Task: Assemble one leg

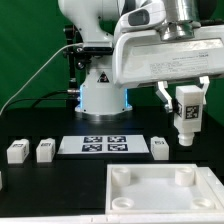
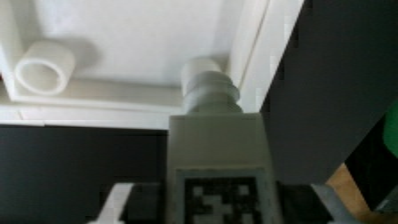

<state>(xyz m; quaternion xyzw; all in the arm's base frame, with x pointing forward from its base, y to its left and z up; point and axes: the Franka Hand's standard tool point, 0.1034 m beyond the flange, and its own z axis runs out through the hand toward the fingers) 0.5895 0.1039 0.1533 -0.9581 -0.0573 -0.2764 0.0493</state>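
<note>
black tabletop (image 1: pixel 40 190) is carrying the white slab (image 1: pixel 160 192) nearest, with loose legs (image 1: pixel 44 150) flanking the marker board (image 1: pixel 105 146) behind. above the slab's far edge, toward the exterior view's right, the gripper (image 1: pixel 186 100) is clamping one leg (image 1: pixel 187 120) upright.

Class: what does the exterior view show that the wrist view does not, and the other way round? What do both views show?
Only the exterior view: the marker board, three loose legs lying beside it, and the arm's base. Only the wrist view: a close look down at a round socket in the slab's corner. Both: the leg, held in the gripper, and the slab.
</note>
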